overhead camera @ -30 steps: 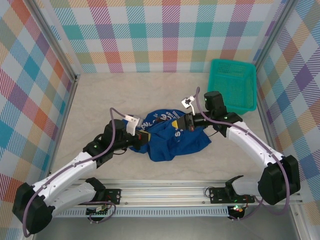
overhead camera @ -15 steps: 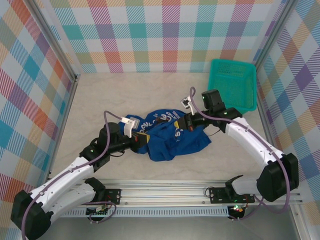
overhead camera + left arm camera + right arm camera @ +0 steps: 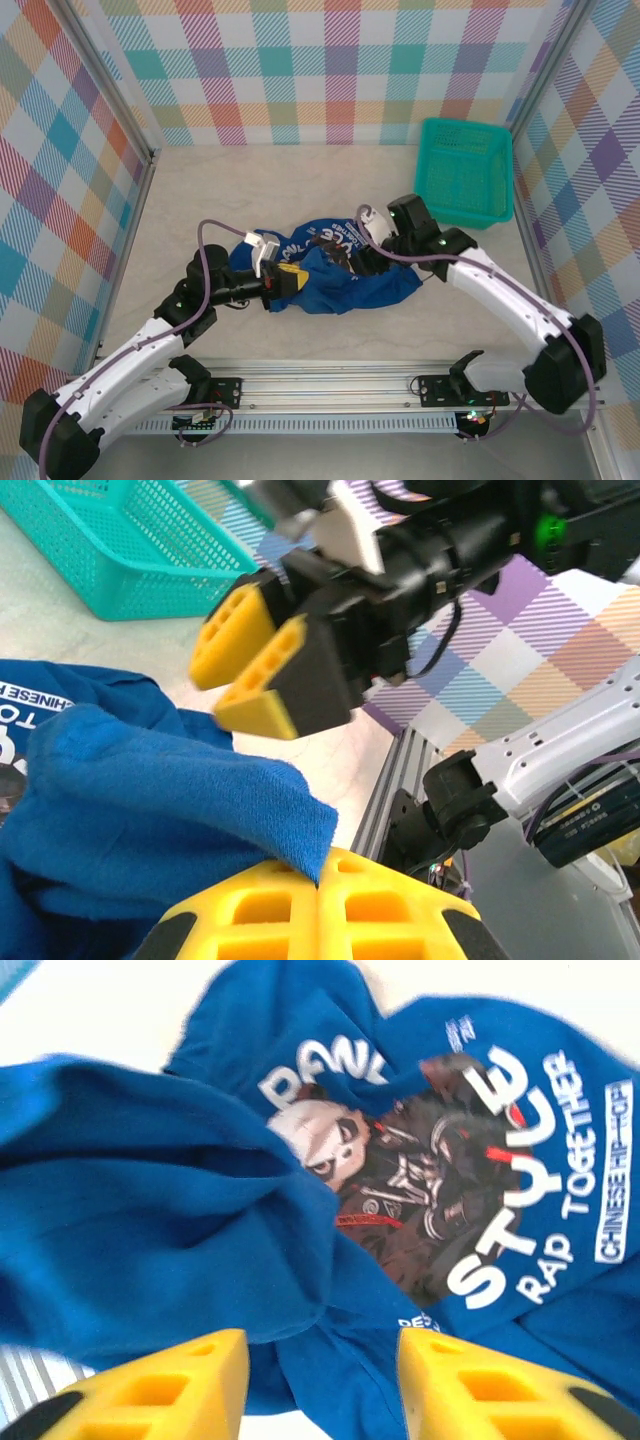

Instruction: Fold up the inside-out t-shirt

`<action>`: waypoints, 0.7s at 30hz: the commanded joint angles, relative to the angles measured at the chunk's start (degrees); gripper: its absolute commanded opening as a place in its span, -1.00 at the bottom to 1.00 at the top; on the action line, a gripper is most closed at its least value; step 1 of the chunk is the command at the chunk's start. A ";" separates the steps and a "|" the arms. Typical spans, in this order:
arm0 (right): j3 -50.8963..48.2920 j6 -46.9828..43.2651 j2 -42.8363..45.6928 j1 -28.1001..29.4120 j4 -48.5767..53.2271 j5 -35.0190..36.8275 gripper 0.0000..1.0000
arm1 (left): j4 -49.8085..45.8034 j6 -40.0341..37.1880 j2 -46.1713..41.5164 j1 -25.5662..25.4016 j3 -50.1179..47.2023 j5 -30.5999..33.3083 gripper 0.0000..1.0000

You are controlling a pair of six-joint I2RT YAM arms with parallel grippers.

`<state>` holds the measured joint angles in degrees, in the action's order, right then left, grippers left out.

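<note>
Pale marbled tabletop [image 3: 200, 190] is boxed in by pastel plaid walls [image 3: 300, 60]. Royal-blue inside-out t-shirt [image 3: 340, 280] is bunched in a crumpled heap on the table, between the two grippers. On the left gripper [image 3: 318, 872] the yellow fingers are pressed together, with a fold edge of the blue cloth pinched at their tips. More of the shirt is heaped just ahead of it. On the right gripper [image 3: 320, 1355] the fingers are spread apart and nothing is clamped. Cloth is laid out just beyond its fingertips; contact cannot be told. A printed graphic [image 3: 430, 1190] with a panda face and white lettering is turned up, ahead of the right gripper. From the left wrist, the right gripper is met nearly tip to tip, raised just above the cloth and close to the left fingers. A teal mesh basket [image 3: 465, 170] is set well beyond the left gripper, past the right one, by the wall. An aluminium rail [image 3: 340, 385] is seen at the arm bases.
</note>
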<state>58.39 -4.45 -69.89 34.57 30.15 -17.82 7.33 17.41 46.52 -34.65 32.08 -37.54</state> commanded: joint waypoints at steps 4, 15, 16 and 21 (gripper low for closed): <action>-4.51 -7.15 5.85 2.20 -13.85 -9.11 0.10 | -1.94 -3.95 -0.02 0.60 2.88 -1.79 -1.00; 0.80 -3.81 -9.11 3.42 -17.73 -11.23 0.31 | -4.17 -4.57 -1.63 0.56 2.34 1.92 -1.00; 0.66 -1.82 -10.48 3.40 -17.52 -11.96 0.31 | -4.81 -4.62 -2.06 0.55 2.17 3.60 -1.00; -7.91 19.08 -14.93 3.48 -32.83 -23.92 0.11 | -8.40 -4.00 -3.86 0.55 -0.59 13.67 -1.00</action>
<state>54.37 0.75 -82.61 37.69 7.73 -32.47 1.32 14.02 44.03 -34.65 32.75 -30.61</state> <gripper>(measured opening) 0.598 0.046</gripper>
